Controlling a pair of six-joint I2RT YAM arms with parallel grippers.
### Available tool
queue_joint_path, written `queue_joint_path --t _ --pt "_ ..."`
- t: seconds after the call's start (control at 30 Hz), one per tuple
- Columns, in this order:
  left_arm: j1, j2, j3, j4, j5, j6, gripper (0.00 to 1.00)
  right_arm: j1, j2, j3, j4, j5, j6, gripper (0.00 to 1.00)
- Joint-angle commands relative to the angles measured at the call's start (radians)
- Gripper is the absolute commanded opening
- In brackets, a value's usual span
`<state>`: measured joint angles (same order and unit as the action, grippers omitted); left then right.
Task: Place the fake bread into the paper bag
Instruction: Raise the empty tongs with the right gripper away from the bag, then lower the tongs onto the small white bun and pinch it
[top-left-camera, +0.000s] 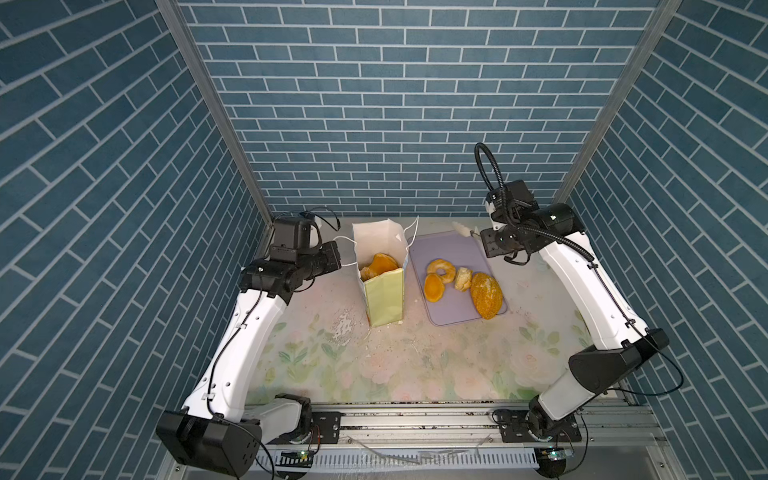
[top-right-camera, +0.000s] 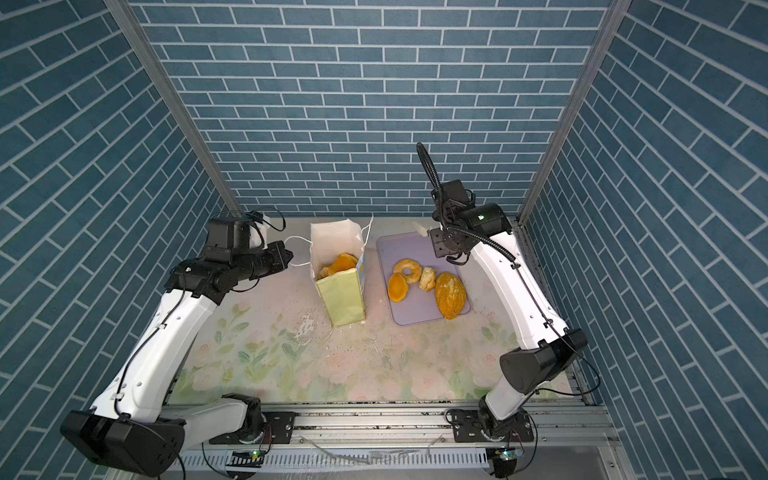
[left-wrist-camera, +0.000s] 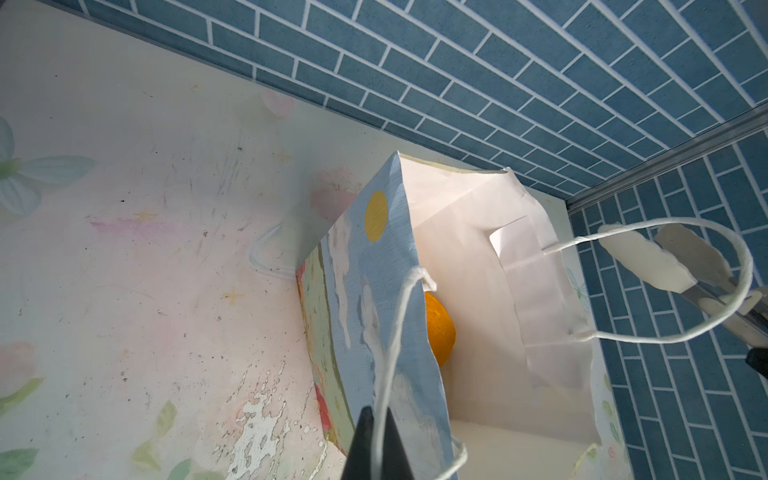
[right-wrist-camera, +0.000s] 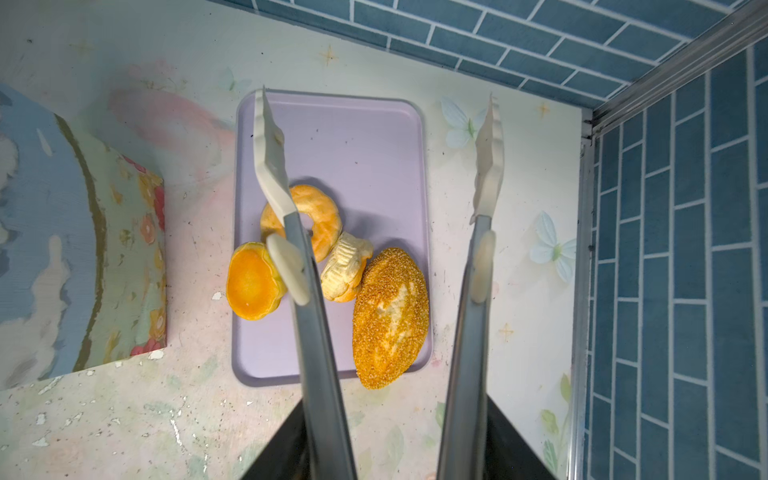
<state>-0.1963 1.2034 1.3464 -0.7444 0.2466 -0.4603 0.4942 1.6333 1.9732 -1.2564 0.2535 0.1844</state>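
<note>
Blue brick-patterned walls (top-left-camera: 395, 124) box in a worn, flower-printed tabletop (top-left-camera: 415, 365), and I have the paper bag (top-left-camera: 384, 299) standing upright near its middle with the mouth open.

My left gripper (left-wrist-camera: 376, 419) is clenched on the bag's near cord handle (left-wrist-camera: 392, 340); the cord runs straight between the black fingers. As I read it, I'm holding it that way to keep the bag from tipping and the mouth spread while pieces drop in. Some of the bread (top-left-camera: 380, 264) is already inside, orange against the white lining.

My right gripper (top-left-camera: 490, 243) is clamped round a pair of tongs (right-wrist-camera: 320, 353). Their arms stand spread and their pale tips hang over the far end of the lilac tray (right-wrist-camera: 353, 137), touching nothing. That looks like a ready pose for the next pick.

Four pieces lie bunched on the tray: a ring doughnut (right-wrist-camera: 324, 212), a bun (right-wrist-camera: 251, 282) beside it, a small pale pastry (right-wrist-camera: 347, 266) touching the doughnut, and a seeded loaf (right-wrist-camera: 390, 316) whose end pokes past the rim. The tray sits just beside the bag, so each carry should be short.
</note>
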Motion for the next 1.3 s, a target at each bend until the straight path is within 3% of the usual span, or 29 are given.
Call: queue_joint_path --t 0.0,0.33,0.6,1.1,1.27 --pt "-0.004 -0.013 0.027 -0.02 -0.011 0.008 0.0 -0.005 0.021 -0.03 0.003 -0.073 0.048 0.57" --pt "-0.004 0.006 0.035 -0.017 -0.003 0.003 0.0 -0.005 0.076 -0.116 0.031 -0.205 0.033 0.56" --pt "-0.005 -0.001 0.027 -0.018 -0.009 0.002 0.0 -0.007 0.089 -0.145 0.006 -0.093 0.063 0.54" --pt "-0.008 -0.003 0.008 -0.004 0.0 -0.006 0.0 -0.014 0.088 -0.303 0.084 -0.14 0.127 0.43" --pt "-0.009 -0.012 0.008 -0.004 -0.004 -0.003 0.0 -0.015 0.067 -0.328 0.096 -0.137 0.131 0.32"
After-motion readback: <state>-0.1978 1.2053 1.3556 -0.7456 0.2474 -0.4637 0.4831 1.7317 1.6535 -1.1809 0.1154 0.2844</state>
